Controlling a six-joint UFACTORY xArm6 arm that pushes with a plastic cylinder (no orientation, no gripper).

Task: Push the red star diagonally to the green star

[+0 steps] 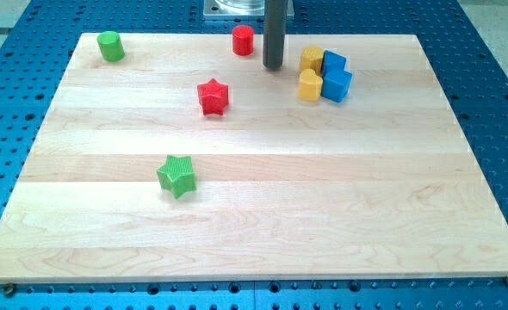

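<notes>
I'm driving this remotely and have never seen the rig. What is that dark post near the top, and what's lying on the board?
There is one camera view, looking down at a wooden board on a blue perforated table. The dark post is the arm's rod; it has no gripper and holds nothing. My tip only slides and pushes. It sits near the view's top, between the red cylinder and a cluster of two yellow blocks and two blue blocks. The red star lies below-left of the tip, untouched. The green star is further down-left. A green cylinder stands top left.
</notes>
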